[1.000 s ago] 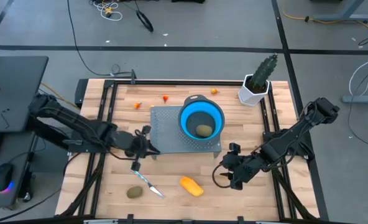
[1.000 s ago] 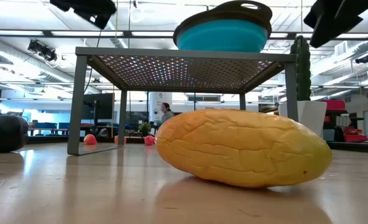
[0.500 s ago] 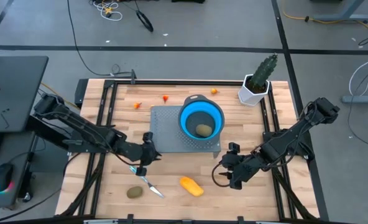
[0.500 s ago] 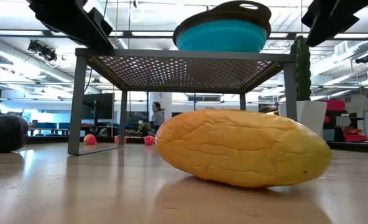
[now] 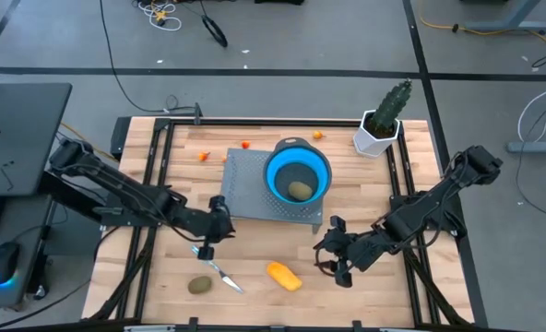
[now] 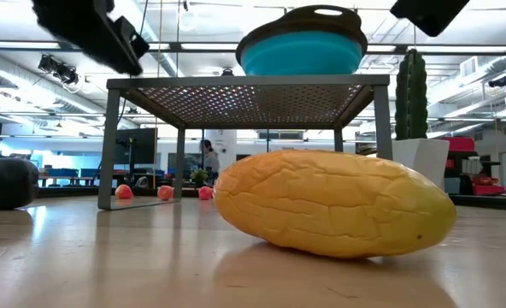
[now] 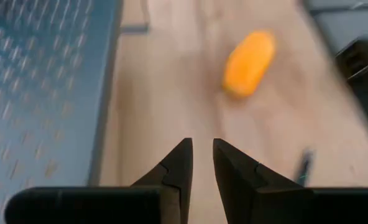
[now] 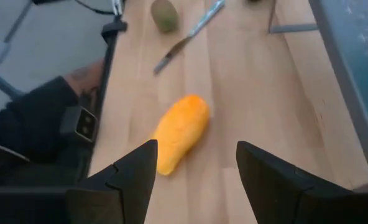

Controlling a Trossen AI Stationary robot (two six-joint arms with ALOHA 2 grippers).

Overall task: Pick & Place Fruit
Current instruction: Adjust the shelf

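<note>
Lying on the wooden surface point(image 5: 162, 277) near its front edge, the yellow-orange fruit point(image 5: 284, 275) is sitting just left of the right hand point(image 5: 333, 263), whose fingers are standing apart; the left hand point(image 5: 219, 221), nearly together, is hovering empty farther left.

No readable text anywhere.

Yellow-orange fruit point(image 5: 284, 276) up front, its skin finely wrinkled and shading greener at the right end in the low view. Olive-brown oval point(image 5: 199, 286) to its left, another olive one point(image 5: 300, 191) inside the bright blue bowl point(image 5: 275, 182). The bowl sits on a grey rack point(image 5: 247, 191) dotted with tiny holes. Knife point(image 5: 219, 268): silver blade, pale blue handle. Light striped wood table point(image 5: 255, 295). Tiny orange and red pieces point(image 5: 245, 144) at the far edge. Green cactus point(image 5: 393, 102) in a white pot point(image 5: 374, 138), far right.
</note>
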